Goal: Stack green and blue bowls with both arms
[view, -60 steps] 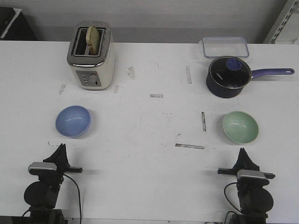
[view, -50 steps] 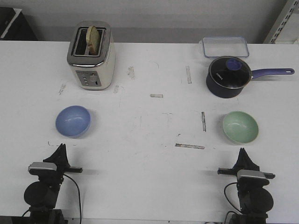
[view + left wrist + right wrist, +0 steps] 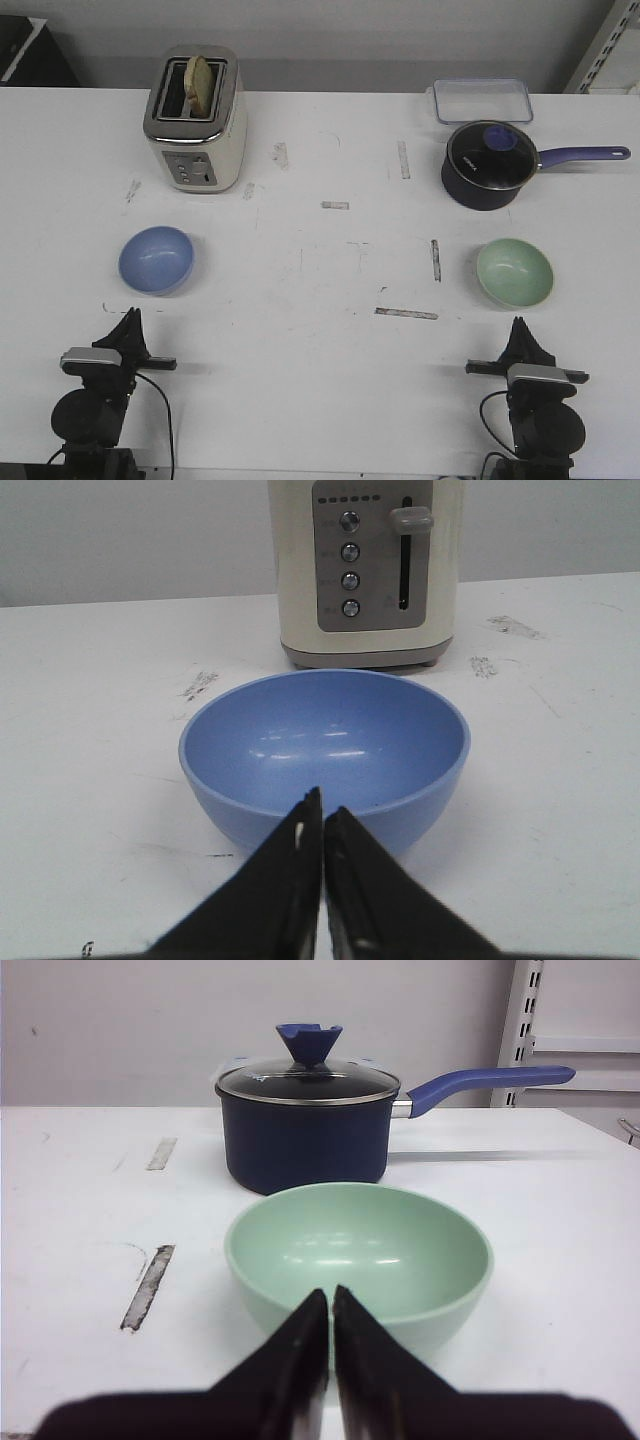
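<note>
The periwinkle blue bowl (image 3: 156, 260) sits on the left of the white table; it also shows in the left wrist view (image 3: 325, 755). The mint green bowl (image 3: 514, 272) sits on the right and shows in the right wrist view (image 3: 358, 1257). My left gripper (image 3: 130, 318) is shut and empty, just in front of the blue bowl, as the left wrist view (image 3: 321, 807) shows. My right gripper (image 3: 518, 325) is shut and empty, just in front of the green bowl, as the right wrist view (image 3: 331, 1298) shows. Both bowls stand upright and apart.
A cream toaster (image 3: 195, 120) with a slice of bread stands at the back left. A dark blue lidded saucepan (image 3: 489, 163) stands behind the green bowl, with a clear plastic container (image 3: 482, 100) behind it. Tape marks (image 3: 406, 313) dot the table middle.
</note>
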